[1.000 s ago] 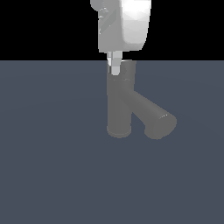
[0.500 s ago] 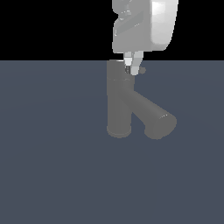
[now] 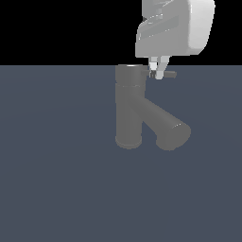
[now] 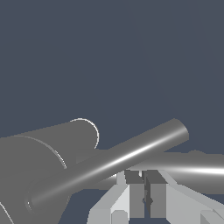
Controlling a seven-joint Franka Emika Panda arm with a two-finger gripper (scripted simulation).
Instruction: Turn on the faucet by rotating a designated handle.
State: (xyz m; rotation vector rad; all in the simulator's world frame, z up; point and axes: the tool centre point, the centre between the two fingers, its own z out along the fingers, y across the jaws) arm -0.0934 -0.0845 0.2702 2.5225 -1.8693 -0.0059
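The faucet (image 3: pixel 128 108) is a matte grey upright cylinder with a thick spout (image 3: pixel 165 128) slanting down toward the exterior view's right. Its handle (image 3: pixel 170 74), a thin rod, sticks out from the top cap toward the exterior view's right. My white gripper (image 3: pixel 157 72) hangs from above with its fingertips pressed close together against the handle near the cap, nothing between them. In the wrist view the faucet (image 4: pixel 26 175) looms large. Beyond my gripper (image 4: pixel 145 183) lie a slanted shiny rod (image 4: pixel 144 146) and a level one (image 4: pixel 197 170); I cannot tell which is the handle.
The faucet stands on a flat dark blue-grey floor (image 3: pixel 56 189) that stretches all around it. Black background fills the exterior view above the floor line.
My gripper has travelled toward the exterior view's right across the top of the faucet. The handle, seen only as a short stub before, now projects out to that side under the fingertips.
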